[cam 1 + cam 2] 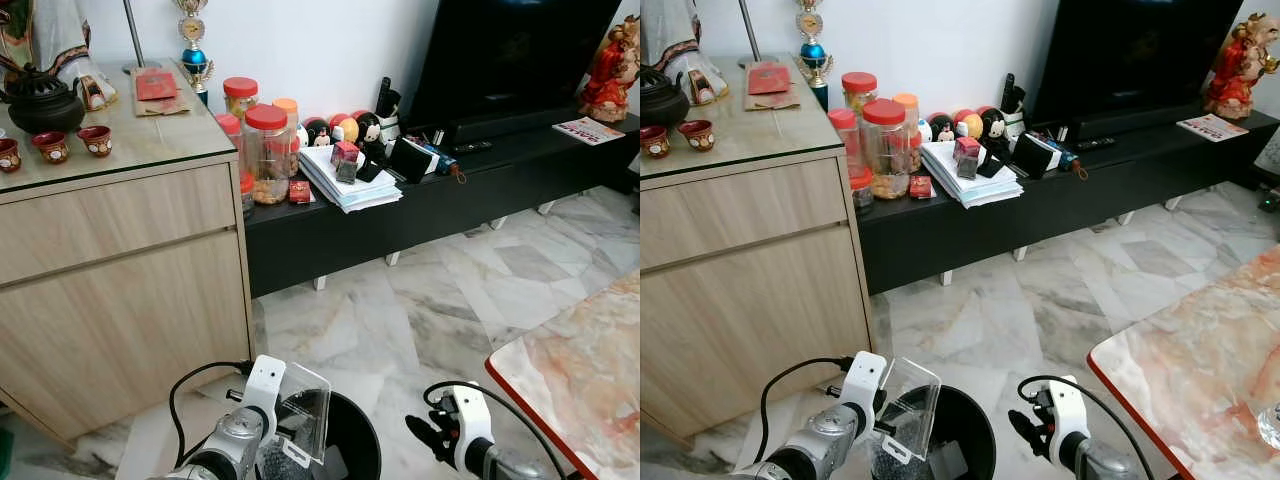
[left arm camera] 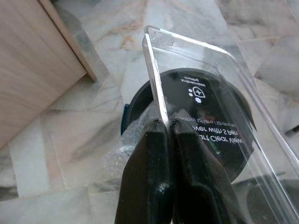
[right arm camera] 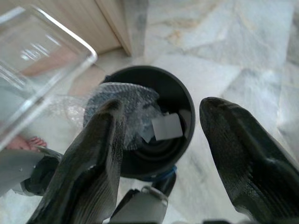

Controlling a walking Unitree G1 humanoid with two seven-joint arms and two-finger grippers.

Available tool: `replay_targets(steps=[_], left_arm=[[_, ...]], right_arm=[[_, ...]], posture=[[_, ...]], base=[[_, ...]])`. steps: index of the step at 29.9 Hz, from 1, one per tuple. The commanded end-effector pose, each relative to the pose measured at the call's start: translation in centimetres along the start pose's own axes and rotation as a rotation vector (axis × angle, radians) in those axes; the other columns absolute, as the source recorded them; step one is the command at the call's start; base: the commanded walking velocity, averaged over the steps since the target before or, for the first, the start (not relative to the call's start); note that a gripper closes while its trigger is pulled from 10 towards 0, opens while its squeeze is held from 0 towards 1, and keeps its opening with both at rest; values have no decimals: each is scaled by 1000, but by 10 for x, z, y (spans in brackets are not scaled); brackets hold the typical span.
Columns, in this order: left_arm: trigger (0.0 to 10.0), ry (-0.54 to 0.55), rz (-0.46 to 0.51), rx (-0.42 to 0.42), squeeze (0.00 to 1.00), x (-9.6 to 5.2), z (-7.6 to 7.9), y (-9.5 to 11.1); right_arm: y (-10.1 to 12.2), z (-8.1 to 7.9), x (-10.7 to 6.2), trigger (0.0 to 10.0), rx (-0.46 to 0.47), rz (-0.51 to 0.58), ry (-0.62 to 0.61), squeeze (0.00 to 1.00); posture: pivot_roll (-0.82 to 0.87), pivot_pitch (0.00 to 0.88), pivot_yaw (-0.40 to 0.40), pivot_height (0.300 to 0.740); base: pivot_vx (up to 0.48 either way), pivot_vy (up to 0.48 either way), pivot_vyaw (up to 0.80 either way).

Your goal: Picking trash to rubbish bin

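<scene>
Left wrist view showed my left tool (image 2: 166, 128) with its two black fingers (image 2: 147, 177) pressed tight together on the edge of a clear plastic package (image 2: 205, 84), which I held tilted just above the black bin (image 2: 135, 100). Through the plastic I could read mirrored white print. From my head, the same package (image 1: 303, 410) stood at the bin's near left rim, with the bin (image 1: 355, 440) on the marble floor (image 1: 400, 310) directly below and slightly beyond it.

My right tool (image 3: 161, 140) hung just to the right of the bin with its fingers (image 3: 243, 154) spread wide and nothing between them. Looking along them, I saw crumpled bubble wrap (image 3: 126, 100) and a pale square scrap (image 3: 167, 127) lying inside the bin (image 3: 184, 95).

Left of the bin stood a wooden cabinet (image 1: 120, 290) with a glass-topped surface carrying a dark teapot (image 1: 45, 103) and small red cups (image 1: 72, 143). Beyond the bin ran a low black TV bench (image 1: 420, 205) holding red-lidded jars (image 1: 265, 150), a stack of papers (image 1: 350, 180) and a television (image 1: 520, 55). Right of the bin, the corner of a marble surface (image 1: 585, 370) with a red edge came into view.
</scene>
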State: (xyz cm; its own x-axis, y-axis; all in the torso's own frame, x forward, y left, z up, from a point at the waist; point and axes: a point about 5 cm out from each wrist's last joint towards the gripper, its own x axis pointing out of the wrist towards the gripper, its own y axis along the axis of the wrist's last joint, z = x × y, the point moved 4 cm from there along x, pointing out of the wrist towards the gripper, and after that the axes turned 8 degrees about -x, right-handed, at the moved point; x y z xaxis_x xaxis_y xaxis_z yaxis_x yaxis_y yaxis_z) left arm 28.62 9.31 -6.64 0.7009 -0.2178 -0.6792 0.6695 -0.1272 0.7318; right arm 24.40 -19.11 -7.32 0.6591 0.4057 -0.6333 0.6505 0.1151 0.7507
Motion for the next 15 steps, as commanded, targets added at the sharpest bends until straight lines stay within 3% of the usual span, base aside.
replay_targets(steps=[1, 6, 8, 9, 10, 11, 15], left_arm=[[10000, -19, -16, 41, 0, 1, 5, 1], [10000, -14, -25, 46, 0, 1, 7, -3], [10000, -3, -24, 47, 557, 0, 5, -4], [10000, 1, -23, 45, 745, 0, 3, -3], [10000, 3, -22, 43, 745, 0, 3, -3], [10000, 4, -21, 39, 1000, 0, 2, -2], [10000, 0, -17, 35, 1000, 1, 2, -1]], right_arm=[[7, 5, -2, 10000, -29, 10, 2, 0], [14, 3, -4, 10000, -43, 44, 33, 0], [13, 2, -4, 10000, -46, 45, 38, 0], [14, 1, -4, 10000, -47, 46, 40, 0], [14, 1, -4, 10000, -48, 47, 42, 0], [15, 0, -4, 10000, -48, 48, 44, 0], [15, -1, -4, 10000, -50, 52, 50, 0]], posture=[[2, 6, -116, 740], [-12, 28, -128, 740], [-10, 30, -132, 740], [-10, 30, -132, 740], [-10, 30, -132, 740], [-10, 35, -132, 740], [-12, 38, -133, 740]], base=[[0, 0, 0], [0, 0, 0], [0, 0, 0], [0, 0, 0], [0, 0, 0], [0, 0, 0], [0, 0, 0]])
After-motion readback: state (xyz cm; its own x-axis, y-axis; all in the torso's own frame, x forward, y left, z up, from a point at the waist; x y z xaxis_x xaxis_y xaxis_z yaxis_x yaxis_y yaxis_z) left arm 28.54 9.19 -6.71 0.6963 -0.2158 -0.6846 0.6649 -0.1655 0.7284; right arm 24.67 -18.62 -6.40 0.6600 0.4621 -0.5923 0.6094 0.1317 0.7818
